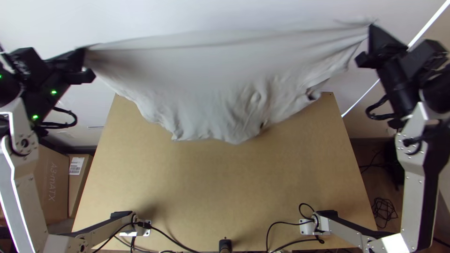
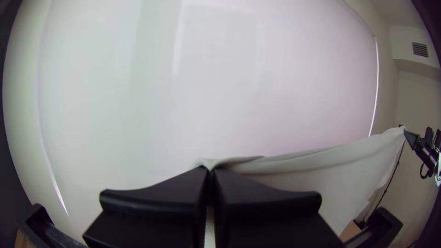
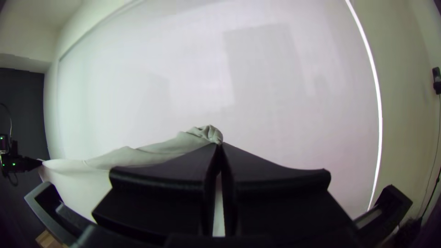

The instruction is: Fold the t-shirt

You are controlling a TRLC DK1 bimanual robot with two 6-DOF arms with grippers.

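Observation:
In the top view the pale grey t-shirt [image 1: 211, 79] hangs stretched between both grippers above the table's far part, its top edge taut, its lower part wrinkled and loose. My left gripper [image 1: 85, 51] is shut on one upper corner. My right gripper [image 1: 371, 28] pinches the opposite corner. The left wrist view has the left gripper [image 2: 210, 171] closed on the t-shirt [image 2: 330, 170], whose edge runs to the other arm. Seen in the right wrist view, the right gripper [image 3: 219, 146] is closed on a bunched bit of the t-shirt [image 3: 138, 156].
The wooden table [image 1: 225, 182] lies below the hanging cloth. Black cables [image 1: 286, 225] cross its near edge by the arm bases. Cardboard boxes [image 1: 54, 182] stand left of the table, and a cable coil [image 1: 384, 211] lies on the floor at right.

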